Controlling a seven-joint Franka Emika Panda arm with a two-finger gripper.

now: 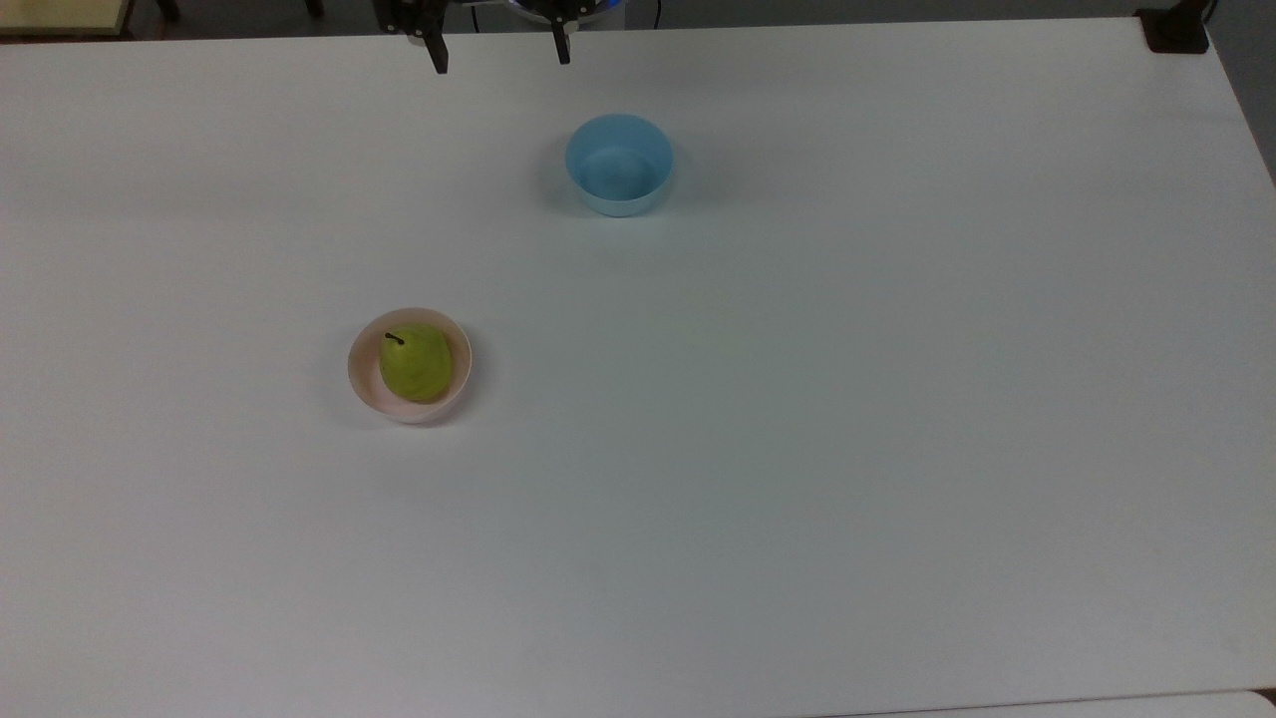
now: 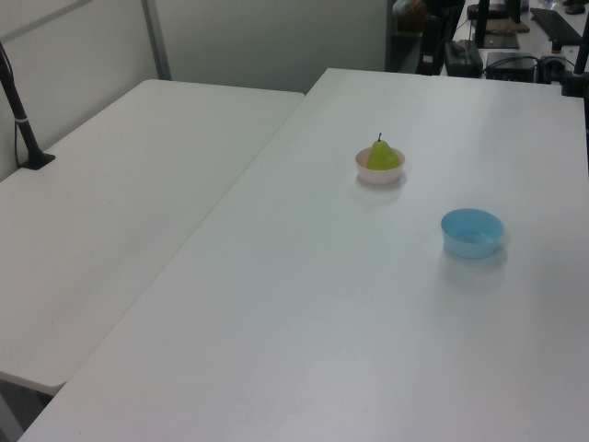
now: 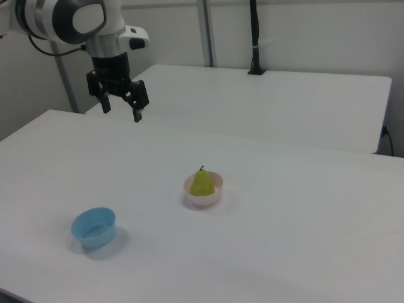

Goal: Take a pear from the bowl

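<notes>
A smooth yellow-green pear, stem up, sits upright in a small pale pink plastic bowl on the plain white table, well below and toward the top view's lower left of the splayed, empty pincer, which hangs nearer the glossy blue bowl.

Light blue bowl upright on white table
</notes>
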